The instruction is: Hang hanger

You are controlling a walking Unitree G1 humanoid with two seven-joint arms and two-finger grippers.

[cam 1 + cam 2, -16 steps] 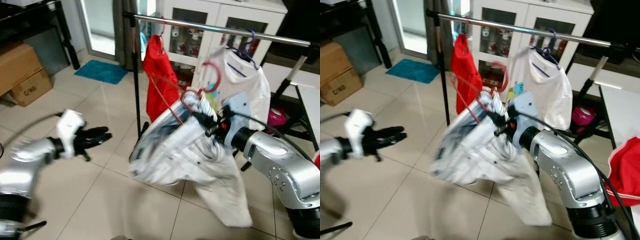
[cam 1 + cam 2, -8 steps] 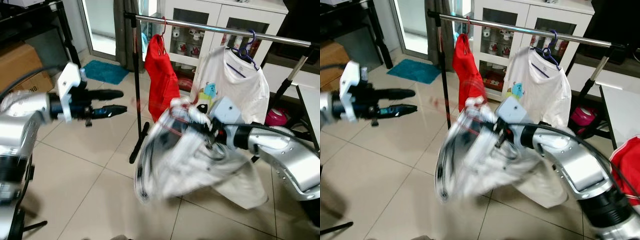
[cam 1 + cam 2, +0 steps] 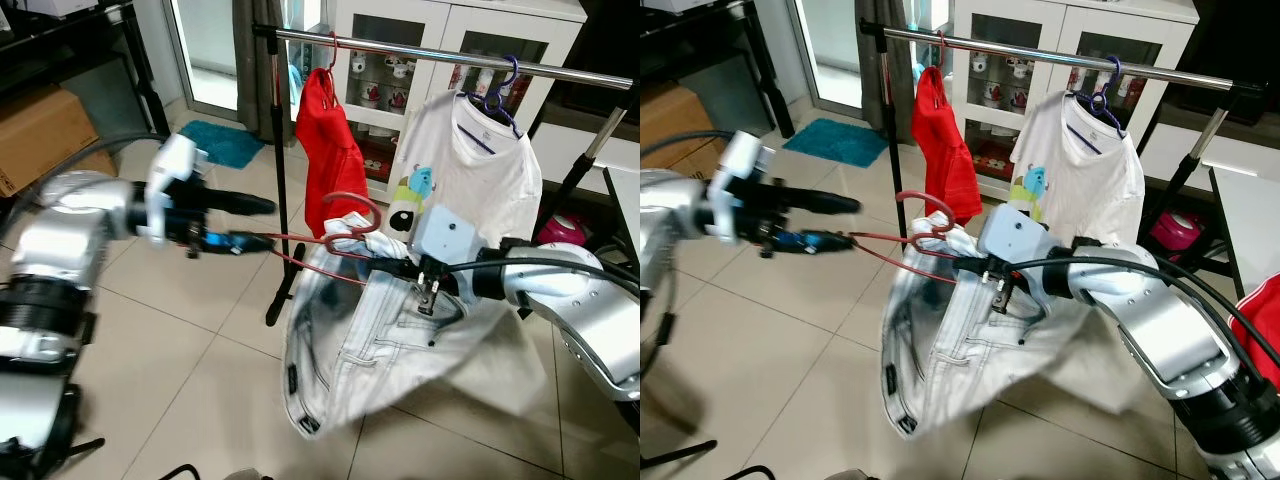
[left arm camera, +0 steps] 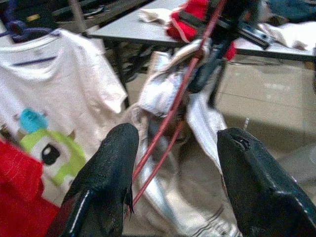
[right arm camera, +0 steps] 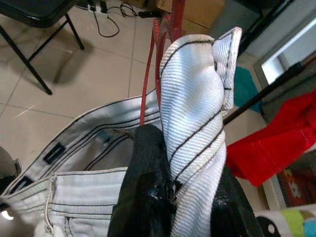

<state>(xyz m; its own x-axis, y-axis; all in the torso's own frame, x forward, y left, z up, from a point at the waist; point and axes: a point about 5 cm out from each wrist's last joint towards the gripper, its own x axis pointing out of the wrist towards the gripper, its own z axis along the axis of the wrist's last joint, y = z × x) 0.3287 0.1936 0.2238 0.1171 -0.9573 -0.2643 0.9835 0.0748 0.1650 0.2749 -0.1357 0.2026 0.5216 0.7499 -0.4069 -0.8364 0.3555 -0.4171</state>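
A red wire hanger [image 3: 300,240] carries pale jeans [image 3: 370,350] below the steel rail [image 3: 450,55]. My right gripper [image 3: 397,266] is shut on the jeans' waistband [image 5: 195,113] where it wraps the hanger. The hanger's hook [image 3: 352,200] points up, below the rail. My left gripper [image 3: 268,225] is open at the hanger's far end, and the red wire [image 4: 168,123] runs between its fingers [image 4: 113,173]. On the rail hang a red garment [image 3: 325,140] and a white T-shirt [image 3: 470,170] on a blue hanger.
The rack's dark upright [image 3: 275,170] stands just behind the left gripper. A white glass-door cabinet [image 3: 400,40] is behind the rail. A cardboard box [image 3: 40,135] and a teal mat [image 3: 215,143] lie at the left. A table [image 3: 1245,220] holds red cloth [image 3: 1260,340] at the right.
My left arm has risen and swung right until its open fingers straddle the hanger's end. The right gripper brought the jeans and hanger toward the middle, and the hanger now lies nearly level.
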